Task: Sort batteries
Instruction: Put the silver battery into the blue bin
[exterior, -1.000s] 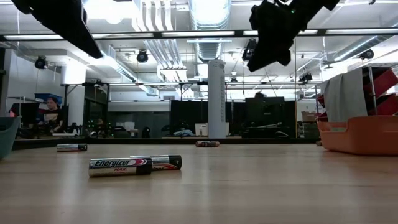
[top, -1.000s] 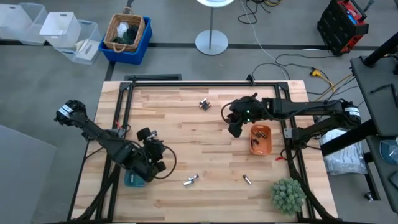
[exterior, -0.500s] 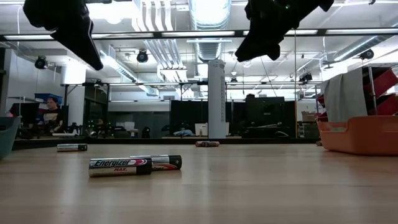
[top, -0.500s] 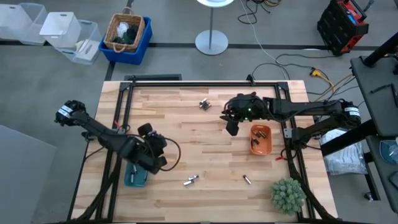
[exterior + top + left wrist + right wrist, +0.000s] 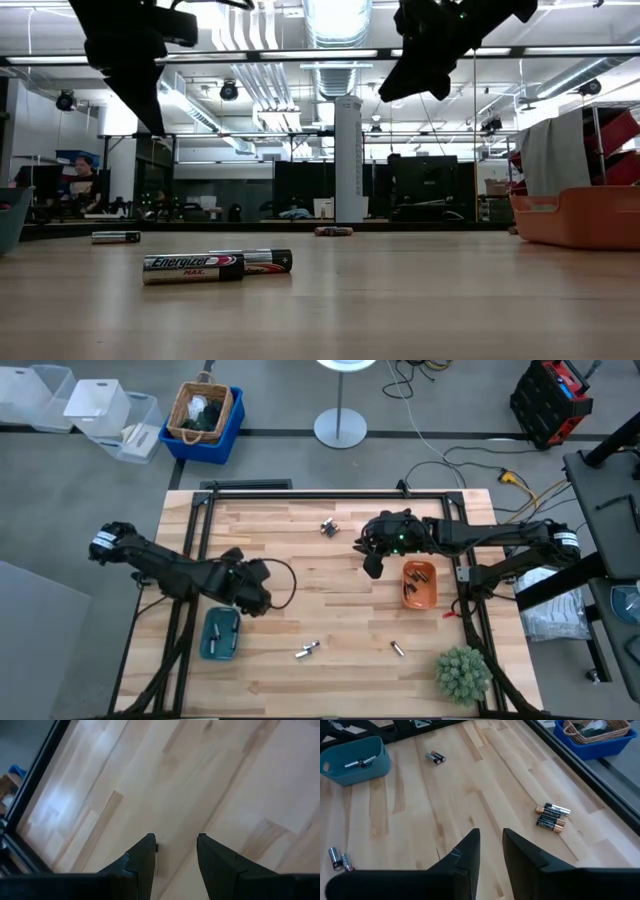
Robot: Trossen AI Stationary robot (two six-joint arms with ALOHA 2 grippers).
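Observation:
Batteries lie loose on the wooden table: a cluster (image 5: 328, 528) near the far edge, a pair (image 5: 306, 651) and a single one (image 5: 397, 649) near the front. A teal tray (image 5: 206, 648) at the front left holds batteries (image 5: 222, 627); an orange tray (image 5: 430, 598) at the right holds more (image 5: 412, 582). My left gripper (image 5: 258, 596) hovers above bare wood just beyond the teal tray, open (image 5: 176, 840) and empty. My right gripper (image 5: 372, 565) hangs left of the orange tray, open (image 5: 491, 834) and empty, with the far cluster (image 5: 551, 817) ahead of it.
A green plant ball (image 5: 462, 672) sits at the front right corner. A black frame (image 5: 330, 493) runs along the table's far and side edges. Bare wood lies in the table's middle between the two grippers.
My left gripper has moved from above the teal tray toward the table's far edge, uncovering the tray and the batteries in it. My right gripper has shifted a little toward the table's left. The loose batteries have stayed where they were.

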